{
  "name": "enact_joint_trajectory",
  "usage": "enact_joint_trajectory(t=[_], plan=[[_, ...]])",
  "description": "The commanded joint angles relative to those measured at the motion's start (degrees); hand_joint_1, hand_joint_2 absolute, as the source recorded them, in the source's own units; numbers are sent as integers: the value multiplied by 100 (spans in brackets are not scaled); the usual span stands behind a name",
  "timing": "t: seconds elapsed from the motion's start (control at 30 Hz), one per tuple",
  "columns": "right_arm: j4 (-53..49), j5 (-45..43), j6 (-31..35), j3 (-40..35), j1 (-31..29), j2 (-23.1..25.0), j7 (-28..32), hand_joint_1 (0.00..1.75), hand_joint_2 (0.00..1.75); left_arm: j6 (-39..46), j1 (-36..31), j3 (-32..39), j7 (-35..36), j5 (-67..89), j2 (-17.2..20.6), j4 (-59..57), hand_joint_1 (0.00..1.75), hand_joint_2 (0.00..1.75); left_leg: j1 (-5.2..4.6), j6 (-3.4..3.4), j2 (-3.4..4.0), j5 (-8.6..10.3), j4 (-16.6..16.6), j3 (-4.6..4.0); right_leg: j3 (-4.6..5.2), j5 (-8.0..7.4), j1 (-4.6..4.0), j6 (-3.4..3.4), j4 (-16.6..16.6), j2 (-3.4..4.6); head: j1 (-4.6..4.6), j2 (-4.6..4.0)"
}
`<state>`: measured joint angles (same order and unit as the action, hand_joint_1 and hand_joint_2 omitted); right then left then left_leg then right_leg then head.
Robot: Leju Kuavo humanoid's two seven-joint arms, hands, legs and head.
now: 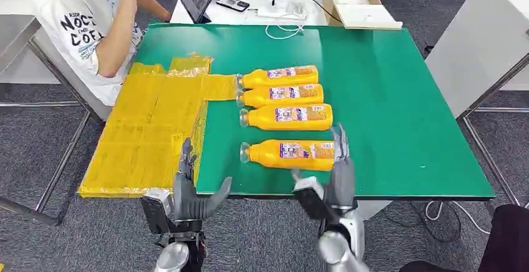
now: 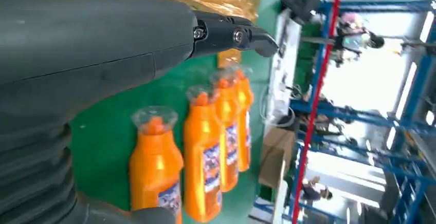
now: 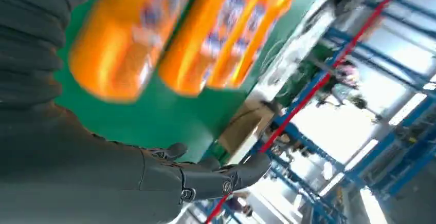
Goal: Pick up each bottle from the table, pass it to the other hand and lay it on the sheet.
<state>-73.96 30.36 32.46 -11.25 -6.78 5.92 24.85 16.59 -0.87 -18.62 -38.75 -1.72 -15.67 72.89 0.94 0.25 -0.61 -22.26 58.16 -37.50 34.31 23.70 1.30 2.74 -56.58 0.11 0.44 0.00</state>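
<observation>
Four orange bottles lie on their sides on the green desk (image 1: 387, 97), caps pointing toward the yellow sheet (image 1: 150, 128) that covers the desk's left part and hangs past its edge. That layout suits the job: the right hand can take a bottle by its body, the left can receive it near the cap end, and the sheet waits on the left hand's side for the lay-down. Three bottles sit close together farther back (image 1: 284, 96), the two farthest almost touching, while the nearest bottle (image 1: 290, 154) lies apart from them, just inside the front edge, probably the first one to be taken. The right hand (image 1: 330, 178) is spread and holds nothing, fingers pointing up beside the base end of the nearest bottle, not yet around it; its wrist view shows the bottle bodies close and blurred beyond the extended fingers (image 3: 226, 178). The left hand (image 1: 190, 194) is also spread and holds nothing, raised at the front edge where sheet meets bare green, a sensible spot to wait for the handover. No bottle lies on the sheet yet, so the task looks to be at its start. A person (image 1: 93, 22) sits at the far left corner, beside the sheet.
</observation>
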Motion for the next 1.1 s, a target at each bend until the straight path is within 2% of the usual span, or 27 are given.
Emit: enact_joint_trajectory(t=[0.03,0.1,0.2,0.27,0.47,0.6,0.73,0.8,1.1], plan=[[815,127,-165,720,-806,-384,-29,0,175,-90,-286,386,25,94,-179,-454,0,175,-1,6,-1,-1,-5,22,-26,3,-2,-11,8,-8,2,0],[800,215,-165,680,-791,-398,-122,0,175,-102,-282,401,18,109,-189,-450,0,175,-3,9,3,-4,-4,28,-32,6,-3,-13,8,-4,0,0],[1295,444,-451,712,-1215,-702,-590,0,175,-186,-309,463,16,158,-215,-521,0,175,-6,10,3,0,-2,16,-19,2,1,-6,5,-3,0,0],[1561,512,-496,805,-1431,-762,-647,0,175,-224,-329,479,17,173,-227,-566,0,175,-4,14,13,-8,2,28,-31,5,-3,-10,6,4,-2,0],[2056,759,-829,715,-1721,-774,-946,0,175,-312,-333,522,26,199,-246,-593,0,175,-7,11,9,2,0,8,-12,-2,3,-4,3,4,2,0],[2647,745,-1495,415,-1972,-773,-1080,0,175,-390,-351,573,39,226,-249,-663,0,175,-7,9,14,-2,-2,18,-20,-1,0,-8,3,5,0,0],[3177,365,-2564,-63,-2226,-757,-793,0,175,-491,-429,612,37,246,-247,-837,0,175,-5,10,25,-6,0,22,-22,-1,-2,-7,4,17,-2,0],[3412,306,-2883,-345,-2377,-759,-732,0,175,-522,-470,601,29,262,-243,-915,0,175,-7,11,22,-3,-1,21,-21,-3,0,-5,4,13,2,0],[3609,236,-3055,-513,-2526,-697,-685,0,175,-533,-488,584,20,282,-238,-950,0,175,-7,12,14,-4,2,22,-24,2,1,-8,1,6,0,0]])
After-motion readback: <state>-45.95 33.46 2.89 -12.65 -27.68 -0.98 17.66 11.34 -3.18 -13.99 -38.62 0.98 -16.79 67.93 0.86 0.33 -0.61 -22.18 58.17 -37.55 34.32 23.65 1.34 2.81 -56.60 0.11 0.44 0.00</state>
